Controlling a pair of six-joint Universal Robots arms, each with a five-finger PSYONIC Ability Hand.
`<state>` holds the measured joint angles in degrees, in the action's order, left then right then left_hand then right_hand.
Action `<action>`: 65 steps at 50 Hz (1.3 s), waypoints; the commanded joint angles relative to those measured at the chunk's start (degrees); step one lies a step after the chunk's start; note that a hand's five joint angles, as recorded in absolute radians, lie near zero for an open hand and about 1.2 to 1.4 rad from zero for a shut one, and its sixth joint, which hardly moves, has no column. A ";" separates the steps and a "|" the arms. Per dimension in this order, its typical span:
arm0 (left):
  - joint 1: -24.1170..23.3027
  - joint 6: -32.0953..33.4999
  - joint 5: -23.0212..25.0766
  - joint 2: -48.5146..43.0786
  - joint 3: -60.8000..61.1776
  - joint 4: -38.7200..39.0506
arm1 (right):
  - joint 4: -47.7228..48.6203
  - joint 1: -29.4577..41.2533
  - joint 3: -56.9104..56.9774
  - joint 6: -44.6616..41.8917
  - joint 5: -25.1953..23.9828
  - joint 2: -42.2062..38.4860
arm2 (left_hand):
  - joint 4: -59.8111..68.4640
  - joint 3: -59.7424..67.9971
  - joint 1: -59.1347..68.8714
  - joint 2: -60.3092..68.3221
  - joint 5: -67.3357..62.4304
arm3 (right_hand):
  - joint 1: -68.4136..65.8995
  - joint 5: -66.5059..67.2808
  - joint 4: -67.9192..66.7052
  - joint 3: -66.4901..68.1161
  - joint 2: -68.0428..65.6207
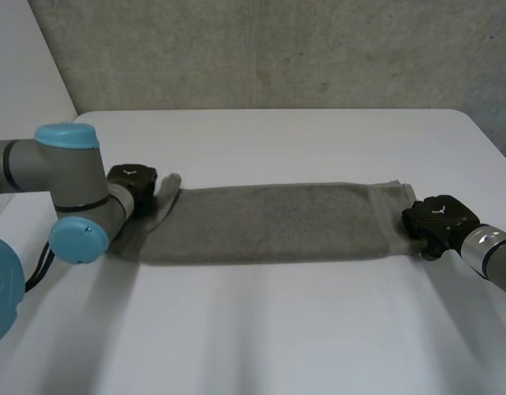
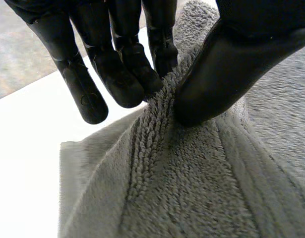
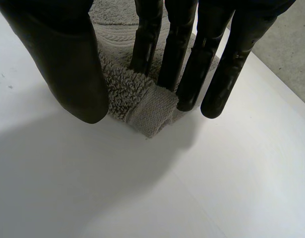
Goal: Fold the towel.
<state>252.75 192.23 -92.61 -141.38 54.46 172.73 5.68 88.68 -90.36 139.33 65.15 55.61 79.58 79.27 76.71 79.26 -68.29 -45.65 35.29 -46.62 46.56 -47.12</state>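
A grey towel lies stretched in a long folded strip across the white table. My left hand is at its left end. In the left wrist view the fingers and thumb pinch a raised ridge of the towel between them. My right hand is at the strip's right end. There the straight fingers and thumb close on a bunched corner of the towel just above the table.
A rough grey wall runs behind the table's far edge. Bare white tabletop lies in front of and behind the towel. My left arm's elbow sits low over the table's left side.
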 commanded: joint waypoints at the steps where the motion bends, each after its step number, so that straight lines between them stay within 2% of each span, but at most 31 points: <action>1: 3.97 -0.02 -5.56 2.51 1.08 0.24 | 0.03 0.09 0.00 0.06 -0.02 0.11 | 0.42 0.73 3.29 0.74 -1.71 | 0.57 -0.22 1.55 -1.48 2.05; 11: 7.14 -0.63 -5.92 5.23 7.58 0.94 | -0.06 0.18 0.09 0.06 -0.11 0.11 | 0.42 0.73 3.29 0.74 -1.71 | 0.57 -0.22 1.55 -1.48 2.05; 15: 7.23 -0.63 -5.92 5.41 9.61 1.99 | -0.06 0.27 0.09 0.06 -0.11 0.11 | -6.95 -6.65 -4.09 -6.64 5.67 | 0.57 -0.22 1.55 -1.48 2.05; 17: 7.23 -0.28 -5.92 5.50 11.19 3.57 | -0.06 0.27 0.09 0.06 -0.11 0.11 | -18.51 -18.21 -15.65 -18.19 17.22 | 0.57 -0.22 1.55 -1.48 2.05; 18: 7.23 -0.28 -5.92 5.50 11.20 3.58 | -0.06 0.27 0.09 0.06 -0.19 0.11 | -18.56 -18.26 -15.70 -18.24 17.27 | 0.57 -0.22 1.55 -1.48 2.05; 19: 7.15 -0.19 -5.92 5.41 11.72 4.19 | -0.06 0.27 0.09 0.06 -0.19 0.11 | -27.05 -26.75 -24.19 -26.74 25.77 | 0.57 -0.22 1.55 -1.48 2.05; 20: 7.06 -0.11 -5.92 5.41 11.98 4.54 | -0.06 0.27 0.09 0.06 -0.19 0.11 | -41.46 -41.16 -38.60 -41.14 40.17 | 0.57 -0.22 1.55 -1.48 2.05; 21: 7.06 -0.10 -5.92 5.41 11.99 4.54 | -0.06 0.27 0.09 0.06 -0.19 0.20 | -41.60 -41.30 -38.74 -41.29 40.32 | 0.57 -0.22 1.55 -1.48 2.05; 23: 6.97 -0.02 -6.01 5.50 11.90 4.72 | -0.06 0.27 0.01 0.06 -0.19 0.29 | -57.53 -57.23 -54.67 -57.21 56.24 | 0.57 -0.22 1.55 -1.48 2.05; 27: 6.97 -0.02 -6.01 5.85 11.55 4.81 | -0.06 0.09 -0.17 0.06 -0.28 0.64 | -67.30 -67.00 -64.44 -66.98 66.01 | 0.57 -0.22 1.55 -1.48 2.05; 40: 7.76 -0.37 -5.92 12.00 14.01 4.98 | 1.69 -0.17 -1.14 0.32 -1.78 1.52 | -65.32 -65.02 -62.46 -65.01 64.04 | 0.07 0.28 1.05 -0.98 1.55; 47: 7.85 -0.46 -5.30 16.91 20.15 7.79 | 3.46 -0.35 -1.67 0.68 -1.78 1.52 | -64.82 -64.52 -61.96 -64.50 63.53 | -0.94 1.29 0.03 0.03 0.54; 57: 6.88 -0.46 -5.30 19.03 24.29 11.04 | 8.29 -0.26 -1.58 0.24 -1.07 -1.91 | -64.99 -64.68 -62.12 -64.67 63.70 | -0.44 0.79 0.54 -0.47 1.04; 63: 6.09 -0.54 -5.22 19.03 24.47 11.31 | 8.20 -0.52 -0.87 0.24 -0.99 -2.17 | -64.99 -64.69 -62.13 -64.67 63.70 | -11.03 11.38 -10.06 10.12 -9.55; 65: 6.09 -0.54 -5.22 19.03 24.47 11.31 | 8.20 -0.52 -0.79 0.41 -0.46 -2.17 | -64.99 -64.69 -62.13 -64.67 63.70 | -34.23 34.58 -33.25 33.32 -32.75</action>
<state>259.25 191.76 -97.89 -122.20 79.02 183.94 14.05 88.28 -91.59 139.59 64.13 53.59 14.45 14.44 14.41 14.51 -4.60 -53.83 42.56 -53.81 53.76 -53.90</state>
